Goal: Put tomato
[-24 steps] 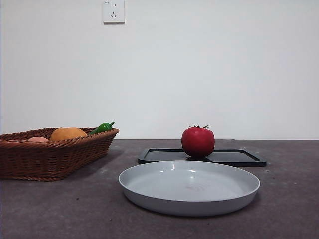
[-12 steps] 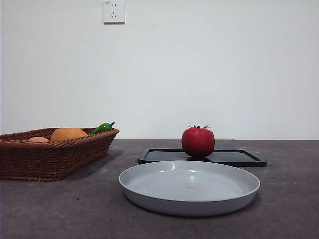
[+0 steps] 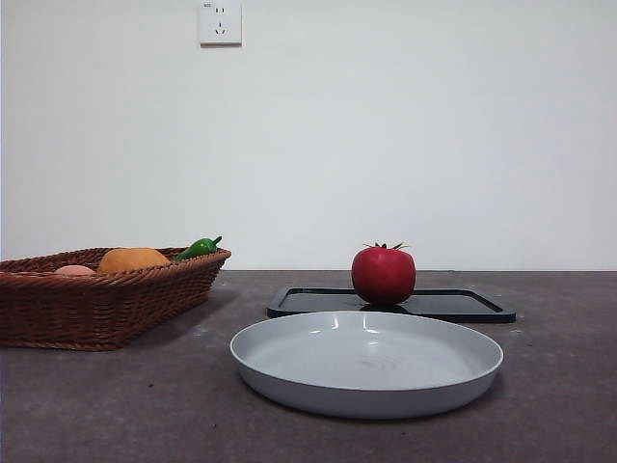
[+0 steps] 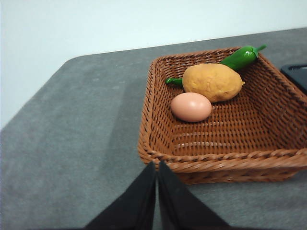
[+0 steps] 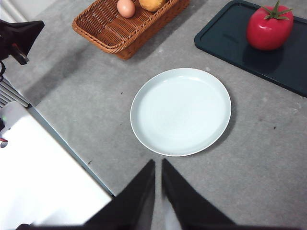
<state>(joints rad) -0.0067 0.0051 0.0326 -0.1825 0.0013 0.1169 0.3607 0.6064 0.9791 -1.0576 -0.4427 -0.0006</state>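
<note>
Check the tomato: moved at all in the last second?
No. The tomato sits at the same spot on the black tray, unchanged against the wall socket in the front view.

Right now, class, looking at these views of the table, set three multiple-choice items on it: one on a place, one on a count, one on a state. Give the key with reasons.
1. Where does the tomato stand?
A. in the wicker basket
B. on the black tray
C. on the grey plate

2. How many things lie in the wicker basket?
A. one
B. three
C. five

3. What is the grey plate's state?
A. empty
B. holding an egg
C. upside down

Key: 1 B, the tomato sits on the tray behind the plate. 2 B, the egg, potato and green pepper show. 3 A, its bare inside faces up.
</note>
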